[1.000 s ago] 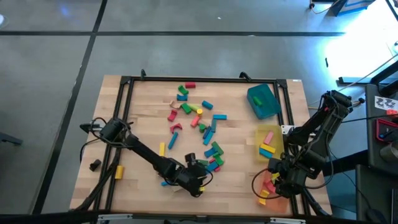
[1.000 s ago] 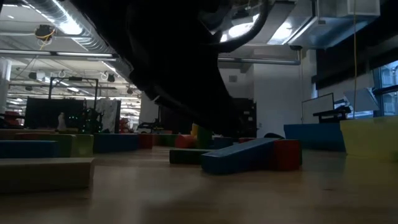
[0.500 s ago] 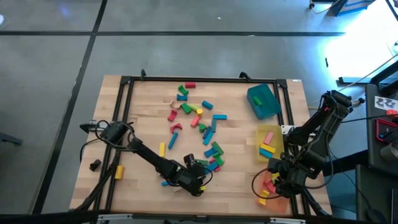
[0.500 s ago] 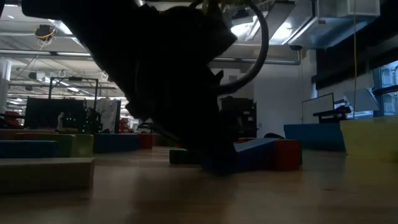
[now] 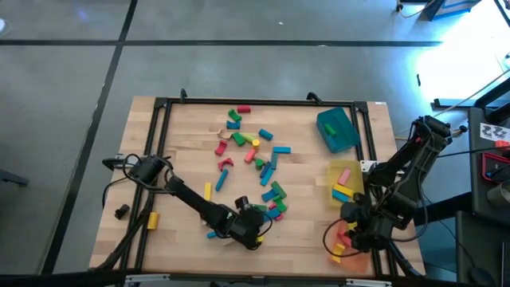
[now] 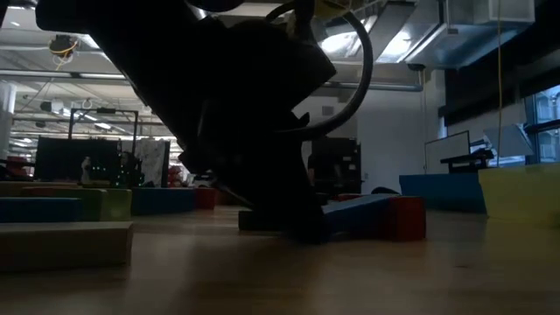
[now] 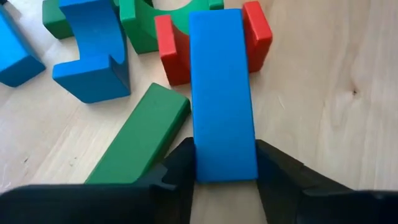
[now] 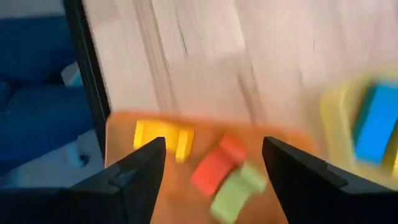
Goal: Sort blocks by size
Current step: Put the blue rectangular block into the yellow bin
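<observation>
Loose blocks lie in a cluster [image 5: 259,163] at mid-table. My left gripper [image 7: 225,180] [image 5: 253,229] is down at the cluster's near end, closed on a long blue bar [image 7: 222,93]. The bar's far end rests on a red block [image 7: 258,34]; beside it lie a green bar [image 7: 140,140] and a blue arch [image 7: 93,56]. My right gripper [image 8: 213,149] [image 5: 351,231] hangs open above the orange tray [image 8: 124,162], which holds yellow, red and green blocks. My left gripper pinches the blue bar's two long sides [image 7: 211,168] at its near end, between the two fingers. The fingers slant down from the table's near left and run along the bar. The bar slopes up in the low view [image 6: 350,214], its far end on the red block.
A yellow tray [image 5: 344,185] with blocks and a teal tray [image 5: 336,129] stand along the right side. A black frame [image 5: 159,159] borders the work area. A yellow block [image 5: 152,220] lies just inside it at the left, and a dark lump [image 5: 121,211] outside.
My left gripper has come down onto the table at the blue bar; in the low view its dark bulk now covers the bar's near end. My right gripper has rolled a little at the wrist while staying over the orange tray.
</observation>
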{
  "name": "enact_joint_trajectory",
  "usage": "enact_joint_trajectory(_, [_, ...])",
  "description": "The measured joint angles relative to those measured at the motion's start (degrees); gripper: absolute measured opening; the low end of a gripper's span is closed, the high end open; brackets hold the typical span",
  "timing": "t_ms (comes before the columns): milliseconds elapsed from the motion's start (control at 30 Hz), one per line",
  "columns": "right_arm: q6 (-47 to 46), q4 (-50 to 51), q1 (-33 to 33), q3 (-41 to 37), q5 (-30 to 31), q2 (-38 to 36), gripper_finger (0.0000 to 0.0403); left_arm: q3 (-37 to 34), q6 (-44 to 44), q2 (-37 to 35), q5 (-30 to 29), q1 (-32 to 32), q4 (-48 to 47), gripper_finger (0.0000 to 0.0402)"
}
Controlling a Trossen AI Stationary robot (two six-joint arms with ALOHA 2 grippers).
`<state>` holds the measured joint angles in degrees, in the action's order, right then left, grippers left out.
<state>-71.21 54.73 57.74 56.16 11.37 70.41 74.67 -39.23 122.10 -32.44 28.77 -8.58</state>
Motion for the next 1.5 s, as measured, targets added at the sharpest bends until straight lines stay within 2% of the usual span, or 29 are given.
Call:
enact_joint_trajectory(133, [10.46,-3.42,0.00,0.00,10.76,0.00,0.0269,0.00,0.04,-0.07,0.12,-0.13,0.37,0.0118])
enact_joint_trajectory(300, [24.66,-6.30,-0.02,0.00,22.89,-0.01,0.0269,0.18,1.46,-3.49,3.80,-1.09,-0.02,0.0118])
enact_joint_trajectory(533, [44.04,-10.38,-0.02,0.00,31.80,0.00,0.0269,0.33,7.57,-11.51,6.34,-3.89,0.87,0.0120])
enact_joint_trajectory(733, [58.68,-15.23,-0.02,0.00,38.19,0.00,0.0269,0.35,15.56,-14.88,9.87,-7.71,7.52,0.0126])
enact_joint_trajectory(1000, [61.67,-16.87,-0.02,0.00,39.65,-0.13,0.0269,0.42,25.56,-12.56,17.57,-16.44,25.61,0.0126])
enact_joint_trajectory(1233, [65.34,-20.16,-0.02,0.00,41.70,-0.17,0.0269,0.42,25.76,-5.65,26.17,-23.05,42.18,0.0127])
enact_joint_trajectory(1333, [67.04,-19.30,-0.02,0.00,44.75,-0.17,0.0269,0.37,23.94,-4.03,28.09,-24.57,44.15,0.0128])
enact_joint_trajectory(1500, [71.03,-15.38,-0.02,0.00,48.67,-0.17,0.0269,0.44,22.63,-4.13,30.86,-25.57,41.07,0.0128])
